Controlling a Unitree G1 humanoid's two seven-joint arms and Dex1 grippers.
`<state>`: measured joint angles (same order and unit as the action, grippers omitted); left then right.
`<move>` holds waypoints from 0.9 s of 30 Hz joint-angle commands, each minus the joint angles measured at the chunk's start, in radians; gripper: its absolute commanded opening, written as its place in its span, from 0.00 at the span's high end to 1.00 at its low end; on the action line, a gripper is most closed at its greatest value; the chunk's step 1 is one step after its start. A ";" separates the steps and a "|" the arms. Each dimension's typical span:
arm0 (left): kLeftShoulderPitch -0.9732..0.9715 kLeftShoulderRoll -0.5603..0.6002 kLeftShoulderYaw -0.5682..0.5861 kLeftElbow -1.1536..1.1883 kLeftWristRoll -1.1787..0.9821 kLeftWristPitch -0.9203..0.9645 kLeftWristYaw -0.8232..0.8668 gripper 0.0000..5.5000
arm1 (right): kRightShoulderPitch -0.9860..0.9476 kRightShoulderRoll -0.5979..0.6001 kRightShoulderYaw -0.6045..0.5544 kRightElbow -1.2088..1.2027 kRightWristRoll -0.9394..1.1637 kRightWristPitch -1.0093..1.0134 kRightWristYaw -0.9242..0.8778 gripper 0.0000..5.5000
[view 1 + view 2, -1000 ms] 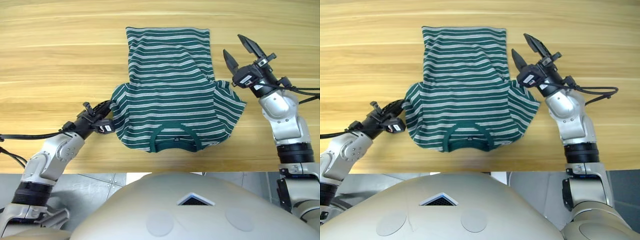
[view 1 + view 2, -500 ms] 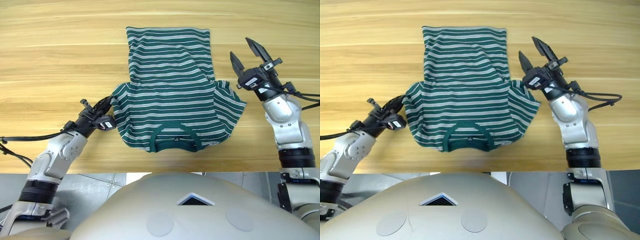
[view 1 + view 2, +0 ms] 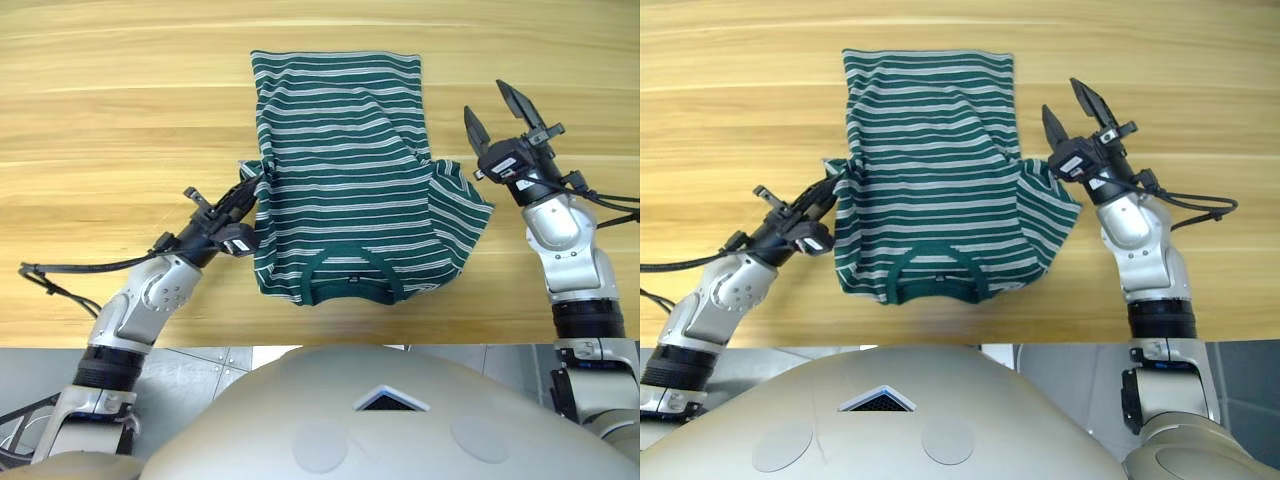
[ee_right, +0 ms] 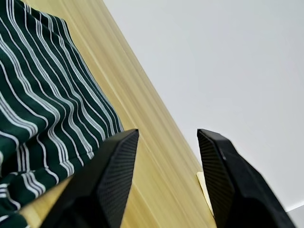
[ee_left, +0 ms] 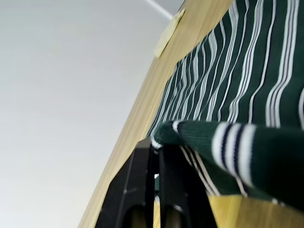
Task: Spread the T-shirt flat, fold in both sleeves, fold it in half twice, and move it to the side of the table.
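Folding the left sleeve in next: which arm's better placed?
Left. The left end effector is shut on the left sleeve at the T-shirt edge; the right end effector is open, across the shirt beside the right sleeve.

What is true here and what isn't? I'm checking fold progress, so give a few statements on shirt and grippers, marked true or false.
The left gripper is shut on the T-shirt's left sleeve. True.
The right gripper grips the right sleeve. False: its fingers are open, holding nothing.
The collar lies nearest the robot. True.
The T-shirt is folded in half. False: its body lies full length.
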<state>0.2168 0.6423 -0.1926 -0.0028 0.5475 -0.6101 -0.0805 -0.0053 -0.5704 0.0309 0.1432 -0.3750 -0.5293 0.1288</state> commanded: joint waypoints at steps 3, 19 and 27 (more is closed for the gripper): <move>-0.067 0.005 -0.091 0.095 0.010 -0.045 -0.096 1.00 | 0.002 -0.002 -0.005 0.005 -0.009 -0.006 -0.014 0.58; -0.049 -0.065 -0.168 0.249 -0.265 -0.087 -0.239 0.72 | -0.022 -0.007 0.011 0.008 -0.016 -0.007 -0.010 0.58; 0.095 -0.044 -0.201 0.063 -0.639 -0.125 -0.448 0.59 | -0.018 -0.010 0.015 0.007 -0.017 -0.001 -0.006 0.58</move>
<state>0.3003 0.5806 -0.3871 0.1037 0.0031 -0.7418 -0.4737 -0.0130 -0.5705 0.0451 0.1517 -0.3822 -0.5349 0.1115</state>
